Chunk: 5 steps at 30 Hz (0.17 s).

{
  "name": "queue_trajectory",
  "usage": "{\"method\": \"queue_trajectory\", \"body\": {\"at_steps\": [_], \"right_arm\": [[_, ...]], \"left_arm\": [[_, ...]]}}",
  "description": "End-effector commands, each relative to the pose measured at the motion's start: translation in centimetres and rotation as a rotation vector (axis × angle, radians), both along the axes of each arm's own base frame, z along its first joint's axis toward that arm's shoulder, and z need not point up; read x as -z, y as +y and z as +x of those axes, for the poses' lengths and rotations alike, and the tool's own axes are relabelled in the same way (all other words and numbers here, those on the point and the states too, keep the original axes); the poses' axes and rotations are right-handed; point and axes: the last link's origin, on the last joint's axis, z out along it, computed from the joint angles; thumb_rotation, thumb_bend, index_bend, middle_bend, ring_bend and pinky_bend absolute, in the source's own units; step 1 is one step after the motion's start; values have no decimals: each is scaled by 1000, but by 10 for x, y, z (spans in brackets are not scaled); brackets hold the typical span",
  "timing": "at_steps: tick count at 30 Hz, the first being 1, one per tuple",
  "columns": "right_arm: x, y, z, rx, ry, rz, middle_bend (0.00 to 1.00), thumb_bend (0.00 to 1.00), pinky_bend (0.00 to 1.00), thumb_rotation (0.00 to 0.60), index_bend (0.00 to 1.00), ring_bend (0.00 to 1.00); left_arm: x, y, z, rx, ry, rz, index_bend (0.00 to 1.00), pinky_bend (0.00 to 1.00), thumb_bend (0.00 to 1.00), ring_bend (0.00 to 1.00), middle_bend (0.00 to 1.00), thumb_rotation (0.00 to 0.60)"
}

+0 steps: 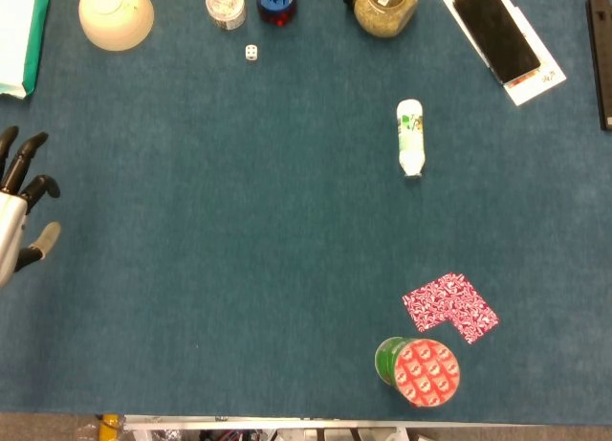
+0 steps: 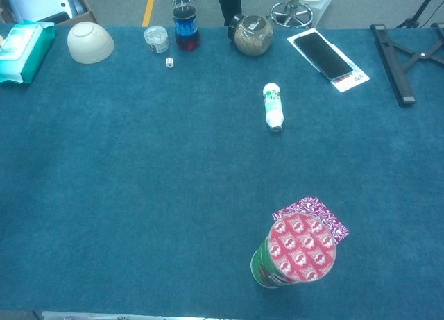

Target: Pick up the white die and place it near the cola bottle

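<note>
At the head view's left edge, well apart from the die (image 1: 251, 52), the left hand (image 1: 17, 211) lies palm down over the desk (image 1: 239, 250), fingers (image 1: 29, 154) spread, holding and touching nothing. The right hand is out of sight. The die rests on the desk just beside the cola bottle (image 1: 274, 1), toward the hand's side.
</note>
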Motion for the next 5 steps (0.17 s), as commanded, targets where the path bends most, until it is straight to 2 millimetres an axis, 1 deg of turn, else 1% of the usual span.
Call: {"method": "queue_trajectory", "body": {"at_steps": [1, 5], "right_arm": [[-9, 8, 12, 8, 67, -11, 279, 49, 485, 600, 386, 218], [-14, 14, 22, 12, 105, -25, 279, 49, 485, 600, 386, 219]], "left_arm": [[-3, -5, -5, -13, -9, 11, 431, 131, 228, 12, 128, 600], [-7, -12, -14, -35, -11, 41, 429, 131, 229, 13, 129, 600]]}}
